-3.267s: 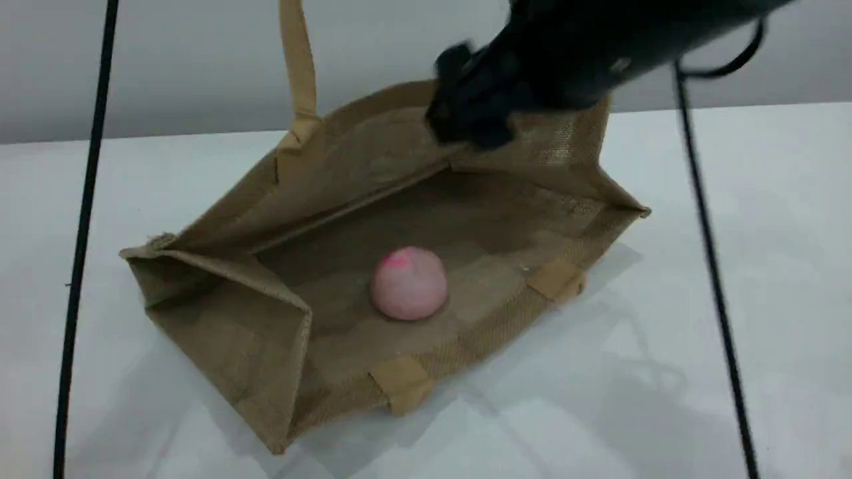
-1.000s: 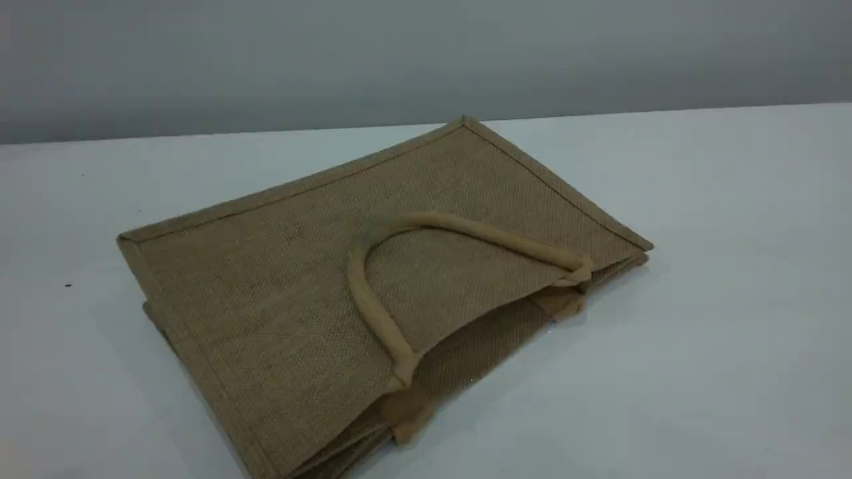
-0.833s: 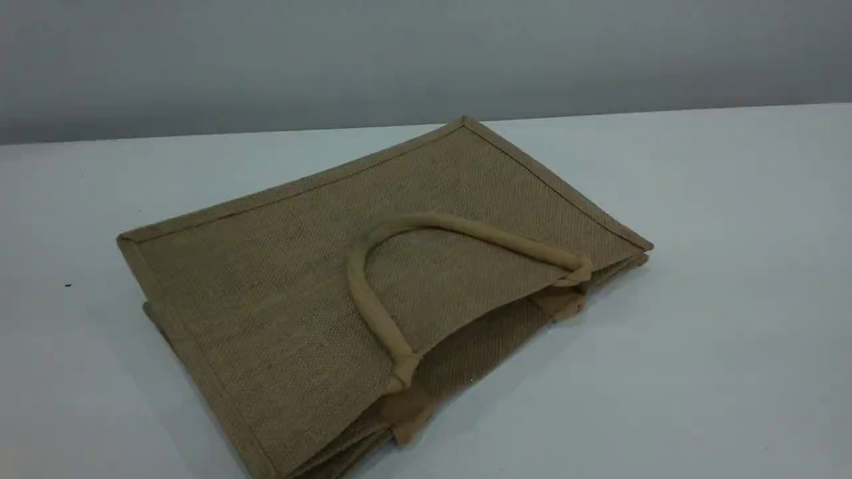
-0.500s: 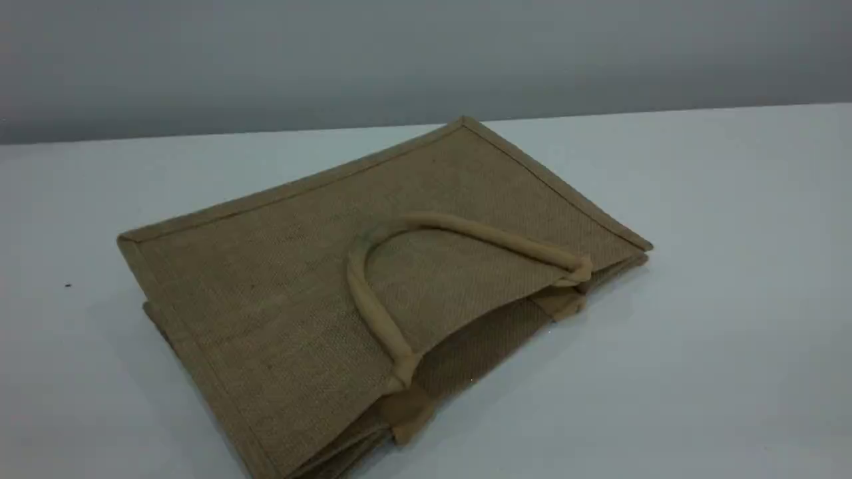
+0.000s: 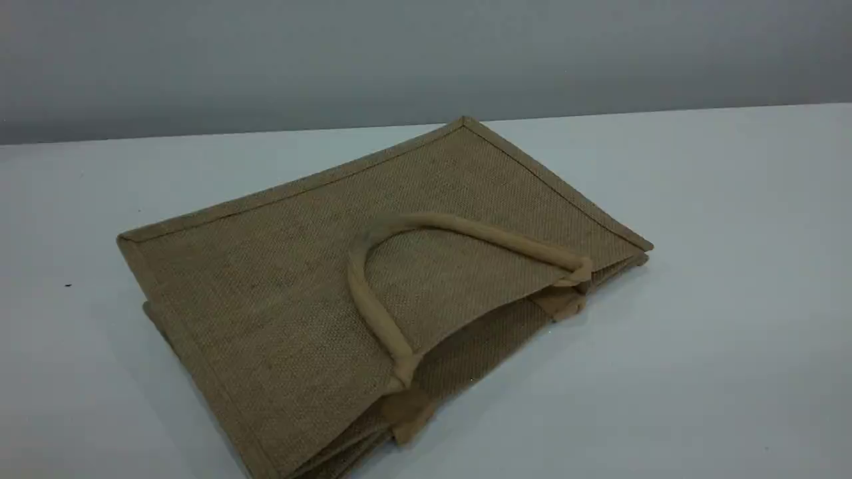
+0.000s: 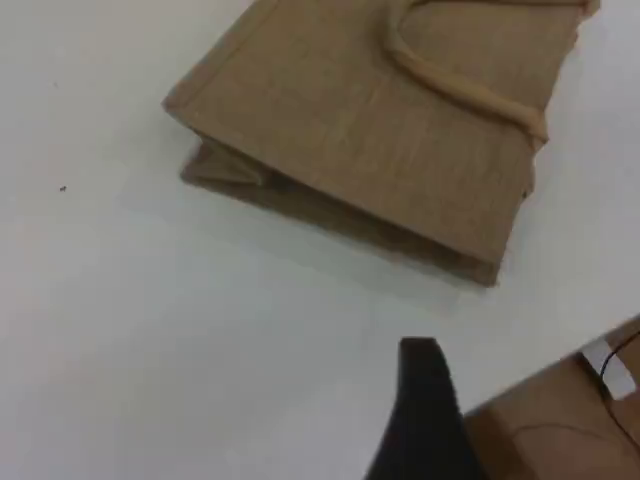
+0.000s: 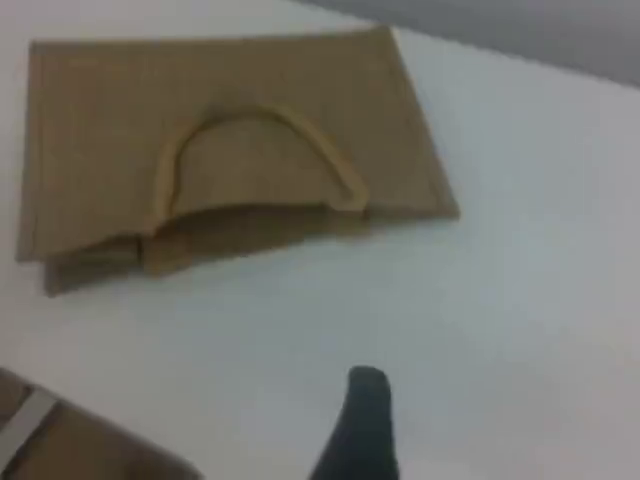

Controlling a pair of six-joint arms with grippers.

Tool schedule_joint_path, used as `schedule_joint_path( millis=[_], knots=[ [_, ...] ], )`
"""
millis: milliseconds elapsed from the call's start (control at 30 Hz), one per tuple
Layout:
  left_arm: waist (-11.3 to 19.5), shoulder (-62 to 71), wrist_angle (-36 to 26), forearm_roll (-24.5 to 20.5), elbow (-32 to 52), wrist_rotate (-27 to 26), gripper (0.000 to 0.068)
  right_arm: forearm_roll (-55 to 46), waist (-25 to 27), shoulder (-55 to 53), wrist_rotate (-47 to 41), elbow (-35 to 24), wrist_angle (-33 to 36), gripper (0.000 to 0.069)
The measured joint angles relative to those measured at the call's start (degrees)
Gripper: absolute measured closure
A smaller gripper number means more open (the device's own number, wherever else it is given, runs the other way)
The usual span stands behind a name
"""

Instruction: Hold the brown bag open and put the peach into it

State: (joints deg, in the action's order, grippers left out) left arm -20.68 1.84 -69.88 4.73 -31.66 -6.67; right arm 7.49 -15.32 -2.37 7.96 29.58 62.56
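The brown bag [image 5: 279, 286] lies flat on the white table [image 5: 719, 279], folded shut, turned at a slant so one corner points toward the far wall. Its trimmed edges run clean along the far and left sides. The mouth edge faces the near right, where the upper panel lifts a little and leaves a thin dark gap. One loop handle [image 5: 373, 313] lies folded back on the upper panel. The peach cannot be seen in any view; whether it sits inside the folded bag cannot be told.

Bare table surrounds the bag on every side, with the widest stretch to the right and along the near edge.

Neither arm shows in the scene view. In the left wrist view the left gripper [image 6: 425, 415] hangs over bare table, well apart from the bag [image 6: 370, 130], and the table's edge with a brown surface [image 6: 560, 430] beyond it lies just beside it. In the right wrist view the right gripper [image 7: 362, 425] also hangs above bare table, apart from the bag's mouth edge [image 7: 240, 215]. Both sets of jaws stand wide and hold nothing.
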Motion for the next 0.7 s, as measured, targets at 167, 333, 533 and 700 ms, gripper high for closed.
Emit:
schedule_joint_path(
  millis=[167, 333, 533, 700],
  knots=[
    [0.0, 0.1, 0.0, -0.1, 0.0, 0.0, 0.0220, -0.2, 0.0, 0.0, 0.0, -0.5, -1.6, 0.0118],
    [0.0, 0.1, 1.3, -0.2, 0.0, 0.0, 0.0220, -0.2, 0.0, 0.0, 0.0, -0.5, -1.5, 0.0118],
    [0.0, 0.1, 4.1, -0.2, 0.0, 0.1, 0.0220, -0.2, -0.1, 0.0, 0.1, -0.5, -1.3, 0.0118],
    [0.0, 0.1, 7.2, -0.2, 1.4, 0.2, 0.0220, -0.2, -0.1, 0.0, 0.1, -0.5, -1.3, 0.0118]
  ],
)
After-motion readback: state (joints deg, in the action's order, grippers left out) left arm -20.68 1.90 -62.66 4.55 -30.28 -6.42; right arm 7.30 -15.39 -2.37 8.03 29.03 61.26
